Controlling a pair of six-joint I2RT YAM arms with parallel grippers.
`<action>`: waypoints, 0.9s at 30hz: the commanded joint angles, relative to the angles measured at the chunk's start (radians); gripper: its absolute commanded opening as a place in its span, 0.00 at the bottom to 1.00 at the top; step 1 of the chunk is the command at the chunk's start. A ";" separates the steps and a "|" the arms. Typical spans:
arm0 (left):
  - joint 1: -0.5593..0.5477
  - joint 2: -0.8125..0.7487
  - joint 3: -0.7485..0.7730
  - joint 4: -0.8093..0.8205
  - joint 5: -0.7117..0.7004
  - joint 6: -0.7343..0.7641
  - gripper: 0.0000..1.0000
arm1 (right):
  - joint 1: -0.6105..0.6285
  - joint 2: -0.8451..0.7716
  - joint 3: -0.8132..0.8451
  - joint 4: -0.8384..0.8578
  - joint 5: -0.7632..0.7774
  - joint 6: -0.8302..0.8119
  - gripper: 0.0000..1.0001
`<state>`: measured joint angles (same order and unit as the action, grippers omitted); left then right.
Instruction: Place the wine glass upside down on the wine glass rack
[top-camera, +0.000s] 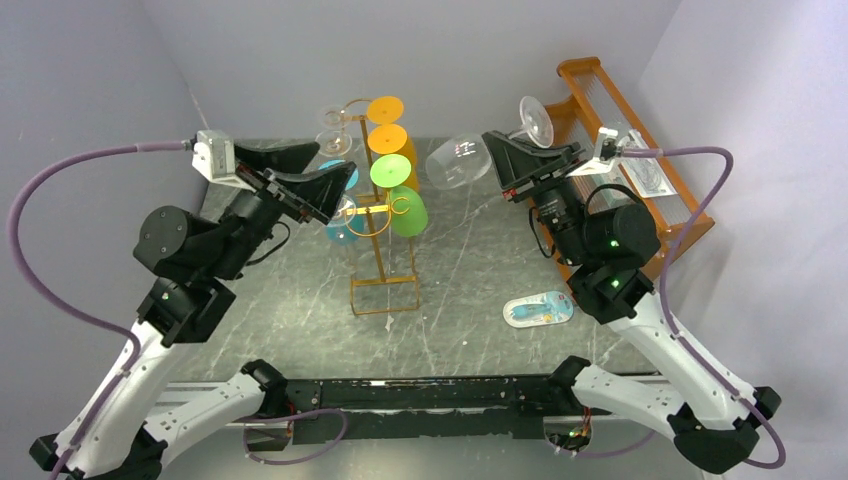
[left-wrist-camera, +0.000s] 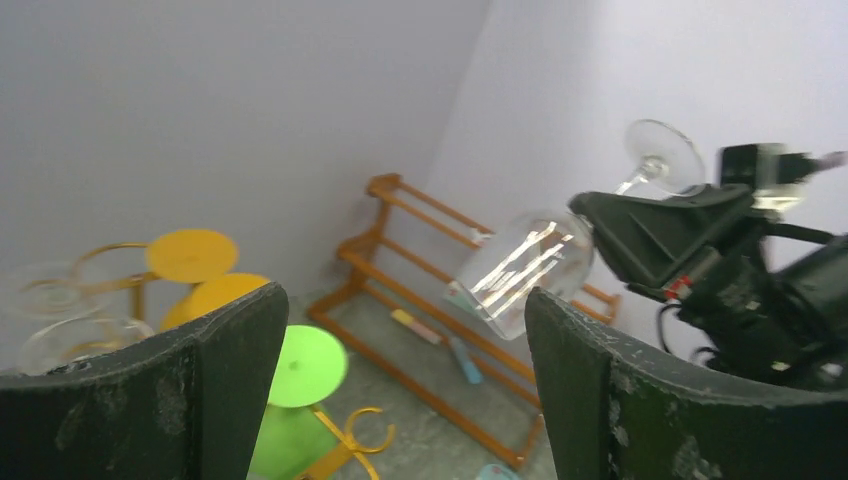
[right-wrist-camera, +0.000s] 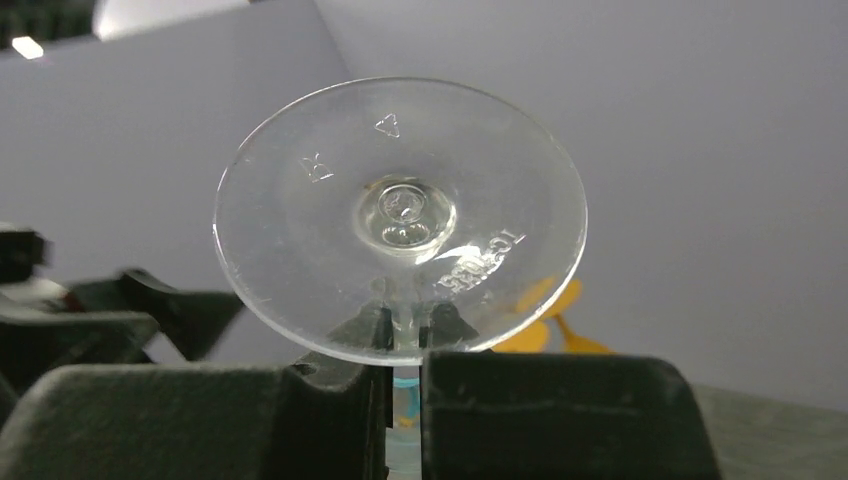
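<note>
Transfer step: right gripper (right-wrist-camera: 404, 335) pinches wine glass (right-wrist-camera: 400, 215) stem, left gripper (left-wrist-camera: 402, 300) spread; next, hook the foot onto wine glass rack (top-camera: 379, 252).

Clear, glossy plastic on the wine glass (right-wrist-camera: 400, 215), with moulded marks raised on its foot. The wine glass rack (top-camera: 384, 280) is thin golden wire, metal with a light sheen. The left gripper (left-wrist-camera: 402, 300) shows matt black plastic fingers (left-wrist-camera: 215, 390), scuffed and speckled. The worktop (top-camera: 470, 270) looks like smooth, dark, veined stone.

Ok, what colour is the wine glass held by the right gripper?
The wine glass is clear and colourless; the right wrist view shows it best.
</note>
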<state>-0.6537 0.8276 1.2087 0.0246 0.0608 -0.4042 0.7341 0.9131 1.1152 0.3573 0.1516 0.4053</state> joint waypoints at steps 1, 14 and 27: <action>-0.005 -0.004 0.061 -0.241 -0.213 0.171 0.92 | -0.002 -0.007 0.047 -0.235 -0.005 -0.270 0.00; -0.005 -0.018 0.062 -0.369 -0.502 0.194 0.90 | 0.008 0.070 -0.064 -0.380 -0.234 -0.512 0.00; -0.005 -0.029 0.038 -0.374 -0.557 0.196 0.88 | 0.069 0.165 -0.115 -0.305 -0.388 -0.519 0.00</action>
<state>-0.6537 0.8059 1.2564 -0.3363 -0.4686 -0.2276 0.7948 1.0805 1.0126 -0.0338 -0.1371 -0.1032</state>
